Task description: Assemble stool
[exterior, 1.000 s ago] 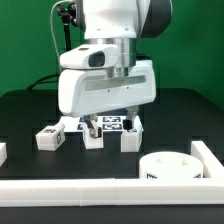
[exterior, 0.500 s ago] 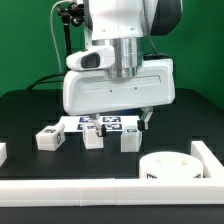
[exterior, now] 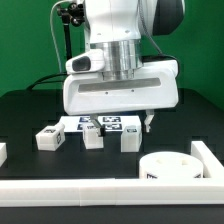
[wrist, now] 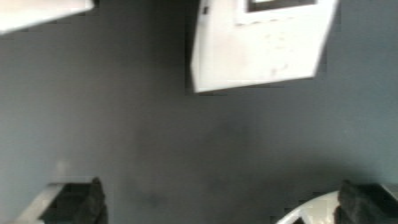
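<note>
The stool seat (exterior: 168,165), a thick white round disc, lies at the front on the exterior view's right. Three short white tagged legs (exterior: 50,137) (exterior: 93,137) (exterior: 129,139) stand in a row on the black table. My gripper (exterior: 120,127) hangs above and just in front of the row, open wide and empty, with one finger (exterior: 150,122) showing to the right of the rightmost leg. In the wrist view the gripper (wrist: 222,205) is open over bare table. One leg (wrist: 263,45) lies ahead of it, and the seat's rim (wrist: 334,207) shows beside one fingertip (wrist: 374,200).
The marker board (exterior: 108,123) lies flat behind the legs. Long white border rails run along the front (exterior: 100,190) and the exterior view's right (exterior: 205,153). A dark stand with cables rises at the back left (exterior: 65,40).
My gripper has shifted slightly toward the exterior view's right. The legs and seat have not moved.
</note>
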{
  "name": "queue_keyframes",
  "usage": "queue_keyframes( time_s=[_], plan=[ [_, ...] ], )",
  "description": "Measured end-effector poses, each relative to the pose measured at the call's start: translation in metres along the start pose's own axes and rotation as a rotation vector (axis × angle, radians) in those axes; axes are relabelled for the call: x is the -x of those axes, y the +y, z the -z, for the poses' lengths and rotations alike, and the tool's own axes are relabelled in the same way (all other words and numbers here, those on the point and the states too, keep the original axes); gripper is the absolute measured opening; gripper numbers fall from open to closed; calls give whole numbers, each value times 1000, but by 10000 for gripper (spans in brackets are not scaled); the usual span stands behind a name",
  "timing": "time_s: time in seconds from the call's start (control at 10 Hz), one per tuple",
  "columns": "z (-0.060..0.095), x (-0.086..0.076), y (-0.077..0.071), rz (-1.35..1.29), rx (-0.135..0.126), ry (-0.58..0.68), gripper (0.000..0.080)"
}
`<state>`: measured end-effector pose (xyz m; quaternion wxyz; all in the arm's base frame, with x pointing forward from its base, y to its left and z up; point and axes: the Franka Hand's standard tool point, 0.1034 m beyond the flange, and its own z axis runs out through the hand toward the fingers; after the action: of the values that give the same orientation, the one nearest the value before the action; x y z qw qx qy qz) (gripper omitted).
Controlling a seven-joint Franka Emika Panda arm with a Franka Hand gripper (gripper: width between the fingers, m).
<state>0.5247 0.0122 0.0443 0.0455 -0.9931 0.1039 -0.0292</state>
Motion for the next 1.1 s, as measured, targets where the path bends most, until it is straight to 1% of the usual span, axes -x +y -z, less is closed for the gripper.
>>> queue_keyframes(
  time_s=[0.1, 0.2, 0.3, 0.5, 0.6, 0.7, 0.8, 0.9, 1.0, 1.1],
  plan=[
    [-1, 2, -2, -73, -4, -2, 649],
    [-3, 4, -4, -86, -4, 0, 649],
    [-3, 3, -4, -83, -4, 0, 649],
    [-3, 6, -4, -79, -4, -41, 649],
    [-3, 5, -3, -78, -4, -37, 649],
    [-7, 10, -2, -79, -1, -64, 649],
    [-8, 19, -2, -84, 1, -183, 649],
    [-10, 16, -2, -89, 1, -253, 649],
    [-11, 17, -2, -78, -1, -309, 649],
    [-10, 21, -1, -82, -1, -398, 649]
  ],
)
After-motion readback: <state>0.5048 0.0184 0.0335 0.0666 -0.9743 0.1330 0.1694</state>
